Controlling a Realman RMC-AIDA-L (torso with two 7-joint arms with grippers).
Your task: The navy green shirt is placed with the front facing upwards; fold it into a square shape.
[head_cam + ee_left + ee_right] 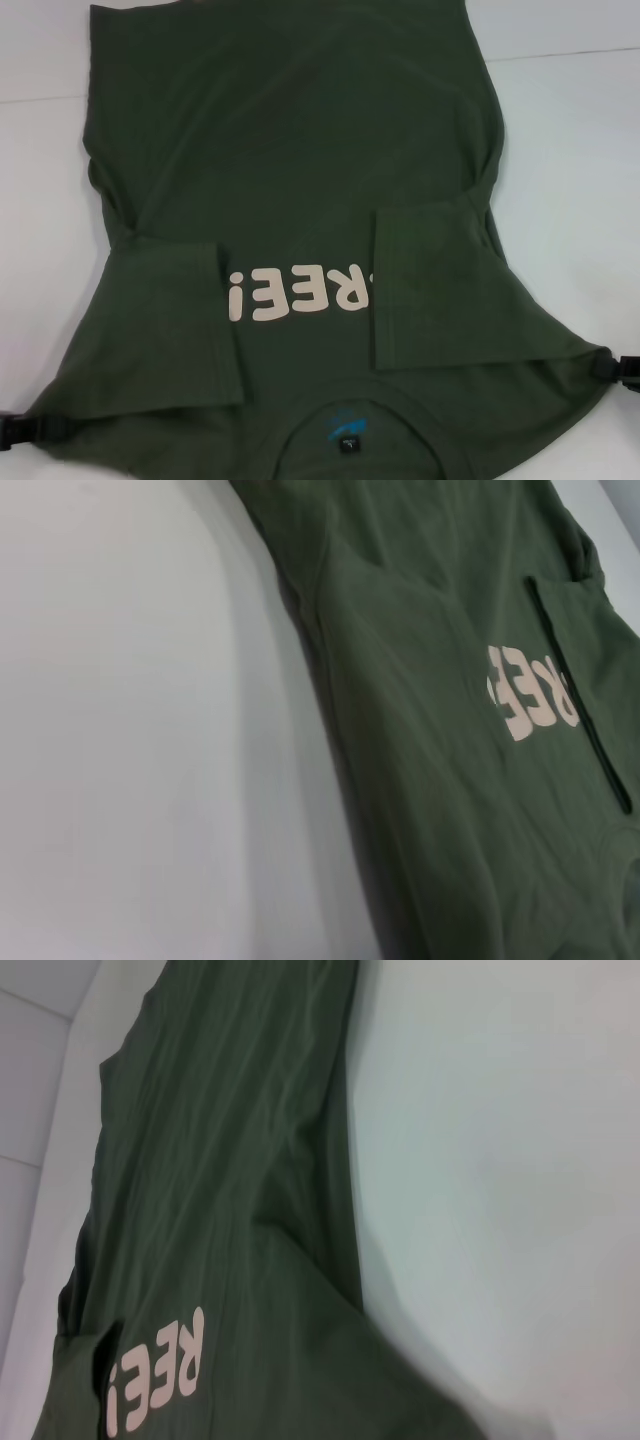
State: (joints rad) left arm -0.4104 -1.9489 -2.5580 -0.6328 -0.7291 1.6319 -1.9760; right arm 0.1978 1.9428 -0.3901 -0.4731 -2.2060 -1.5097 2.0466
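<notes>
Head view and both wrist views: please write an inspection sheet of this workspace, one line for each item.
Surface: white table, bare around the garment.
Job's things: navy green shirt lies front up, collar nearest the robot; both sleeves are folded inward, left sleeve and right sleeve covering part of the pink lettering.
Clutter: nothing seen.
Grippers: left end effector at the shirt's near left corner, right end effector at the near right corner; each meets the cloth's edge.
Cables: nothing seen.
Surroundings: a seam line crosses the table's far side.
</notes>
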